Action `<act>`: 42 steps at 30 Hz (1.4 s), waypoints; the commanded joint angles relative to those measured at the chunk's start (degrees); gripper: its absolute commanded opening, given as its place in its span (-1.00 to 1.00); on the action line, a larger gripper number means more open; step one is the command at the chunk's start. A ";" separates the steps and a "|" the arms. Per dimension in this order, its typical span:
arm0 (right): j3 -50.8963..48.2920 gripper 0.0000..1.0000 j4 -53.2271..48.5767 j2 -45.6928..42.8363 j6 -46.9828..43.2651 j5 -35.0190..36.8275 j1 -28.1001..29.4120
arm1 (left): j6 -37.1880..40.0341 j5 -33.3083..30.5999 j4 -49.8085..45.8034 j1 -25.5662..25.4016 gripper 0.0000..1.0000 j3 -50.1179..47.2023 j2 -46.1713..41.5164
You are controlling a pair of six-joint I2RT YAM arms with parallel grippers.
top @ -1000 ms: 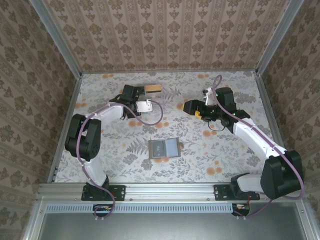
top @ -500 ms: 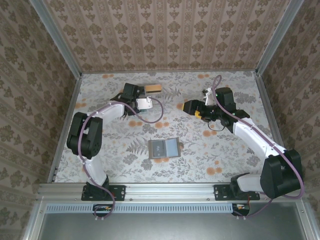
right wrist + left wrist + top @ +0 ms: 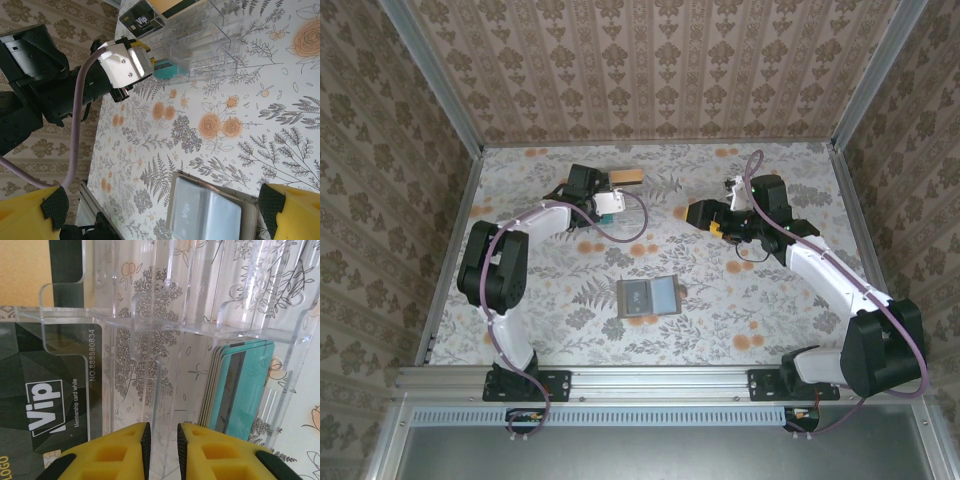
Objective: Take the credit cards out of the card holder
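The card holder lies open and flat at the table's middle. In the right wrist view the card holder shows a pale credit card marked VIP behind a clear pocket. My right gripper hovers open to the holder's far right, with nothing between its yellow fingers. My left gripper is at the clear plastic tray at the back. Its jaws stand a narrow gap apart, in line with a clear divider. Teal cards stand in the tray slot to the right and a black VIP card to the left.
The clear tray has several upright slots and sits near the back wall. Aluminium posts and patterned walls close in the table on the left, right and back. Floral table surface lies bare around the card holder.
My left arm has shifted slightly toward the back, closer to the tray. The right arm and the card holder have stayed put.
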 commanded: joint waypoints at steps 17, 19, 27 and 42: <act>-0.84 1.00 -1.13 -3.14 -0.12 0.47 0.87 | -8.39 -0.91 -0.36 -0.22 0.22 0.45 -6.83; -0.66 1.00 -2.20 -3.24 -0.64 1.54 1.63 | -11.33 -0.48 -1.33 -0.22 0.24 0.60 -8.71; -0.66 1.00 -4.95 -2.51 -2.58 6.27 7.11 | -26.01 -2.52 -2.75 -0.21 0.62 -2.81 -19.08; 1.58 0.23 -9.89 7.57 -7.88 17.99 19.69 | -72.20 3.71 -17.49 5.96 1.00 -11.06 -42.34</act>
